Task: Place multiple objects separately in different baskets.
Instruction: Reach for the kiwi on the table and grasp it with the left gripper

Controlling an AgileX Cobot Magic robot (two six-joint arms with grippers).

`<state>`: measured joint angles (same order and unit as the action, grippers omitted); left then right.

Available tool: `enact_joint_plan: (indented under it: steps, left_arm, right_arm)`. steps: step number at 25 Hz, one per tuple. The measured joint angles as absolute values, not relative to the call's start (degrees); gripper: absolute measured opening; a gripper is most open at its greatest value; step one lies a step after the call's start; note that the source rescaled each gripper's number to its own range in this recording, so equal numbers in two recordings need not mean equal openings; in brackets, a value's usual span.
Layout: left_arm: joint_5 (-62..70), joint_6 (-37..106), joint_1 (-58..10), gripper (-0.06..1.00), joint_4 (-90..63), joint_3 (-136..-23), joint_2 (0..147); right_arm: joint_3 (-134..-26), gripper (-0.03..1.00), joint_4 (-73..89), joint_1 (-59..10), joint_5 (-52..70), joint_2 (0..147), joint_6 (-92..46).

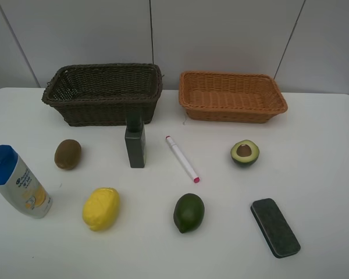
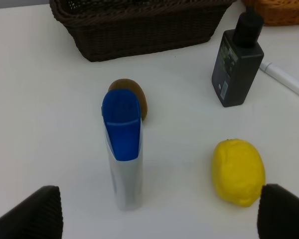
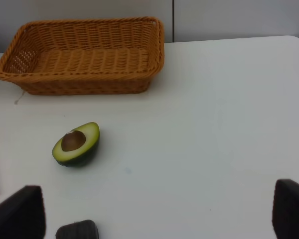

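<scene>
On the white table lie a brown kiwi (image 1: 67, 154), a yellow lemon (image 1: 101, 208), a whole green avocado (image 1: 189, 213), a halved avocado (image 1: 245, 153), a pink-tipped marker (image 1: 182, 158) and a dark eraser (image 1: 275, 226). A blue-capped white bottle (image 1: 18, 181) and a dark green bottle (image 1: 135, 145) stand upright. Behind them sit the dark brown basket (image 1: 104, 93) and the orange basket (image 1: 232, 96), both empty. My left gripper (image 2: 159, 214) hangs open, short of the white bottle (image 2: 123, 149) and lemon (image 2: 238, 172). My right gripper (image 3: 157, 214) is open, short of the halved avocado (image 3: 77, 144).
A grey panelled wall rises directly behind the baskets. The table's (image 1: 326, 151) far edge runs along that wall. Neither arm shows in the exterior high view. The eraser's end (image 3: 77, 230) lies well below the right gripper's fingers.
</scene>
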<state>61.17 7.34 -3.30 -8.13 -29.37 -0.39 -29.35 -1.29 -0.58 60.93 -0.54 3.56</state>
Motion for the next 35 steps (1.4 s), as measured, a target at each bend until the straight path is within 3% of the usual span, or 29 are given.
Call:
enact_joint_plan:
  steps: [25,28,35]
  left_arm:
    - [60.8,6.91,-3.3,1.0,-7.93,-29.44,0.18]
    - [57.32,5.05,-3.3,1.0,-7.86,-31.7,5.71]
    - [52.08,3.23,-3.3,1.0,-7.24,-43.53,37.03]
  right_arm:
    - [-29.35,1.0,-1.29,-0.58,60.93,-0.54,3.56]
    - [-29.35,1.0,-1.29,-0.58,60.93,-0.54,3.56]
    - [-29.35,1.0,-1.29,-0.58,60.93,-0.54,3.56]
